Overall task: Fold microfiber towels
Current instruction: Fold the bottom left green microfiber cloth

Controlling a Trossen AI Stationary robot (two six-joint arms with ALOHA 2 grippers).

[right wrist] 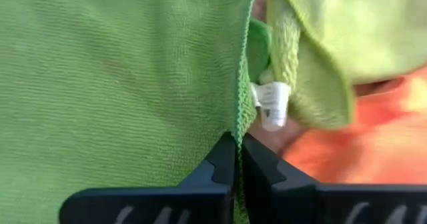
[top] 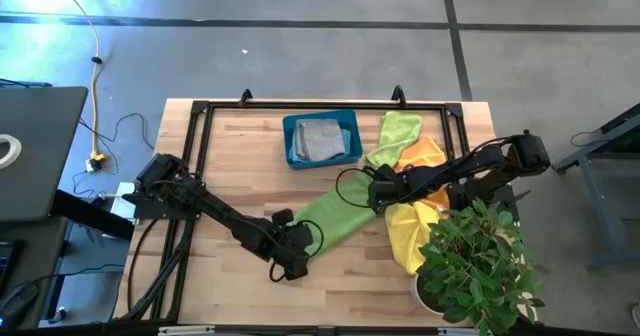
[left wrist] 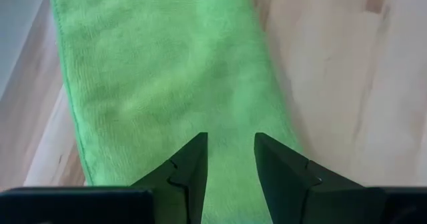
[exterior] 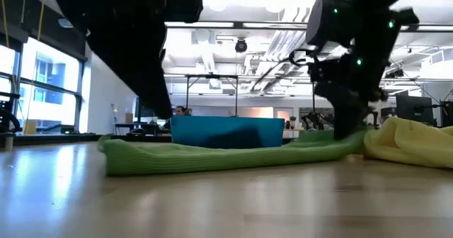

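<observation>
Six towels show: two lime green towels, one grey and one light blue towel in the single teal bin, one orange towel and one yellow towel, though the pile may hide another. One potted plant. Two arms.

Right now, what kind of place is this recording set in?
Probably an open lab or workshop: a wooden table on concrete floor, exposed ceiling ducts and strip lights, workstations with people behind the teal bin.

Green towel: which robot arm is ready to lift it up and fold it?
Probably the right. Its tool is shut on the green towel at its edge, by the white tag. The left tool is open over the other end, holding nothing.
</observation>
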